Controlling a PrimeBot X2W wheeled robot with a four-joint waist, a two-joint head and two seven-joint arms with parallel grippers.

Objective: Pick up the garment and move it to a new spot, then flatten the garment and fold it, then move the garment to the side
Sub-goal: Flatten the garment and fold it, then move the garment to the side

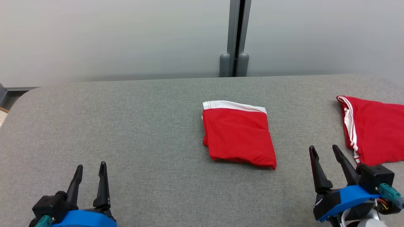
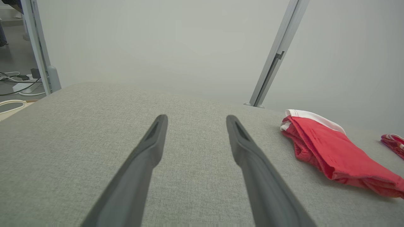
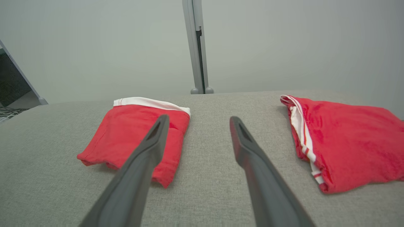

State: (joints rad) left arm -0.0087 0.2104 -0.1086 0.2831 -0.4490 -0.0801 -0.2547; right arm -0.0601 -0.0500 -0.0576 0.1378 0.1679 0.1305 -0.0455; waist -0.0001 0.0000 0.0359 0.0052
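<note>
The folded red garment [image 1: 239, 135], white band along its upper edge, is seen lying just right of centre on the grey padded surface [image 1: 126, 126]. The left gripper [image 1: 91, 165], at lower left, and the right gripper [image 1: 324, 147], at lower right, are held spread wide and empty, clear of it. A second red garment [image 1: 375, 129] is seen at the right edge.

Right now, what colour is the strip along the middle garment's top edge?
White strip; the head view shows it best.

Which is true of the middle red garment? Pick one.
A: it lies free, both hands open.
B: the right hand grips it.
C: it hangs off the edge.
A: the middle red garment lies flat on the grey surface, the left hand and right hand open, clear of it.
</note>
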